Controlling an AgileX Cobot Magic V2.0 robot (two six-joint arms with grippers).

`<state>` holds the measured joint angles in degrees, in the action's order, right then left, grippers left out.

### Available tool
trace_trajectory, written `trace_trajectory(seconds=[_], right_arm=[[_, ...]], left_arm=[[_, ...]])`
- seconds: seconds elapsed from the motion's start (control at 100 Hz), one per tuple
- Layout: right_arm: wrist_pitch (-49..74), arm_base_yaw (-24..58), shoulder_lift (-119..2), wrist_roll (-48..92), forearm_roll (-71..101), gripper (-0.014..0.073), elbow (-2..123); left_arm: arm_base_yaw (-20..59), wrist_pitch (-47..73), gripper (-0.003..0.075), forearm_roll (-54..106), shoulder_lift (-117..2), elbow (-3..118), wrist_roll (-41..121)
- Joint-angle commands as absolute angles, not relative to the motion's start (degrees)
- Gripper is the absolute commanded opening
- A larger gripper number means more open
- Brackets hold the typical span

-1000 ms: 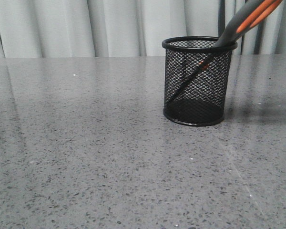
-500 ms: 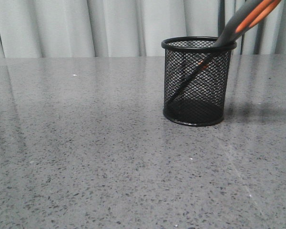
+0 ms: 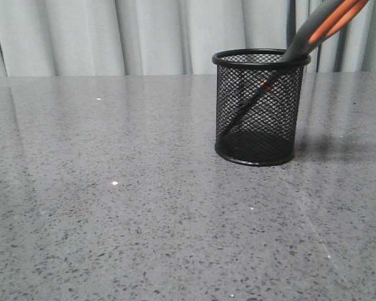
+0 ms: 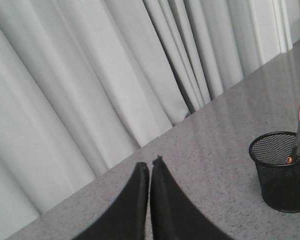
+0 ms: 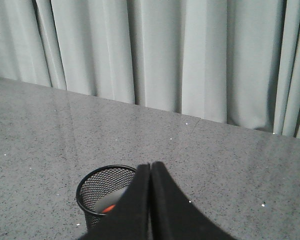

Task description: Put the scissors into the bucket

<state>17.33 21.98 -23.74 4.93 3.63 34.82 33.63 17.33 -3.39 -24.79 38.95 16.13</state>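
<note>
The scissors [image 3: 319, 28] stand tilted inside the bucket [image 3: 261, 106], blades down toward its left base, handles leaning out over the right rim. The bucket sits upright on the grey speckled table [image 3: 113, 207], right of centre, before pale curtains [image 3: 150, 34]. The left gripper [image 4: 150, 167] and right gripper [image 5: 150, 167] each have fingers pressed together, holding nothing.

Black mesh bucket [image 3: 261, 106] stands upright; grey-and-orange scissors [image 3: 313, 31] lean inside, blades down, handles above the rim.
</note>
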Motion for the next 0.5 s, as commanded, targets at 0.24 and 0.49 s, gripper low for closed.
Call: trace_trajectory(seconds=[0.24, 0.49], right_arm=[[7.92, 21.94, -13.97, 5.46, 3.08, -0.0054, 23.47], [7.43, 21.94, -13.38, 5.46, 3.08, -0.0055, 22.42]], left_arm=[[33.61, 8.20, -0.0020, -1.18, -10.09, 22.17, 11.50], [33.61, 8.16, -0.0020, -1.18, -7.59, 19.38, 11.50]])
